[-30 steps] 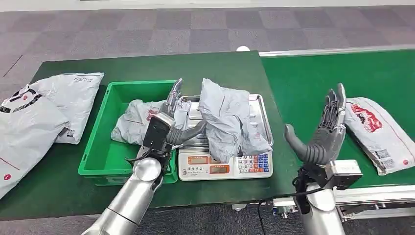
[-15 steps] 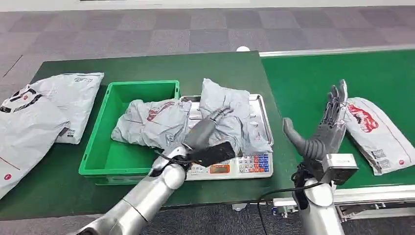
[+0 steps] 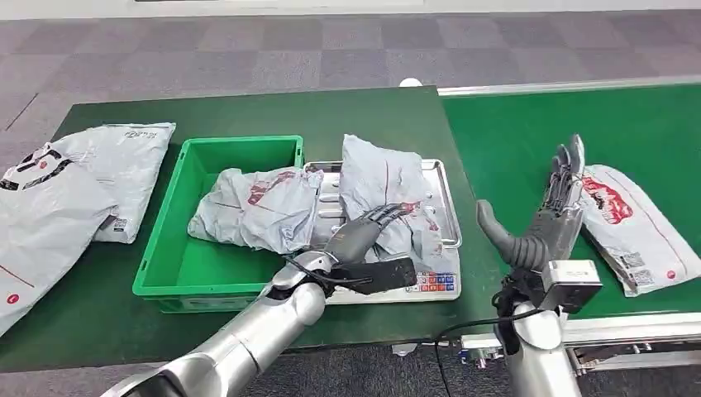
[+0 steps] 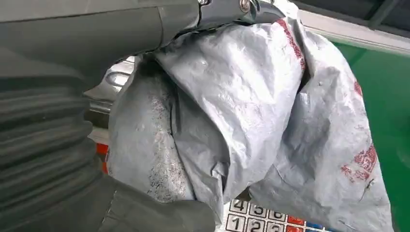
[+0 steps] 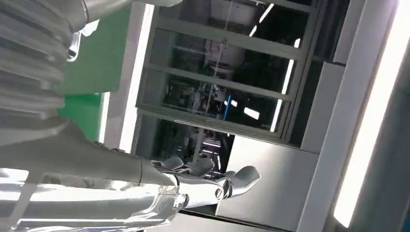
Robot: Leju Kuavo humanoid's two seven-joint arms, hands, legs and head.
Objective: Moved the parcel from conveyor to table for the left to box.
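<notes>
The crumpled grey plastic parcel (image 3: 384, 194) with red print lies on the steel scale tray (image 3: 442, 194) on the worktop — the left hand (image 3: 364, 236) is laid against it, fingers (image 4: 232, 9) curled over its top. The right hand (image 3: 550, 219) is held upright, fingers spread — empty.

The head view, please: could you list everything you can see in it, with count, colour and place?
Parcels: five, grey with red or black print. One on the scale's tray, one draped over the bin's rim, two at the table's left end, one on the conveyor.
Bin: one, green, on the table left of the scale.
Scale: one, white with a steel tray, beside the bin.
Table: one, dark green.
Conveyor: one, bright green, right of the table.
Left hand: fingers against the tray parcel.
Right hand: open, upright beside the conveyor parcel.
</notes>
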